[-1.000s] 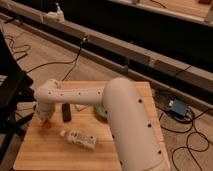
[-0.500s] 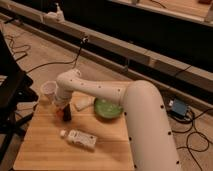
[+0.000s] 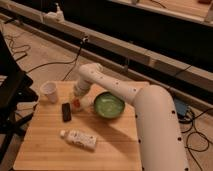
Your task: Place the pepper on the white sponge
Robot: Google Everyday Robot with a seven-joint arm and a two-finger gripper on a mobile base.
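My gripper point(image 3: 77, 100) hangs down from the arm over the left middle of the wooden table point(image 3: 45, 150). It is shut on the pepper point(image 3: 76, 104), a small orange-red item showing at its tip. The white sponge point(image 3: 86, 103) is a pale pad mostly hidden under and behind the gripper, just left of the green bowl. The pepper is at the sponge's left edge; I cannot tell whether it touches the sponge.
A green bowl point(image 3: 109, 105) sits right of the gripper. A white cup point(image 3: 49, 91) stands at the table's far left. A black block point(image 3: 66, 111) lies just left of the gripper. A white labelled bottle point(image 3: 79, 139) lies near the front. Cables run on the floor.
The gripper has moved right and toward the back with the pepper, from the left part of the table to the sponge beside the green bowl.
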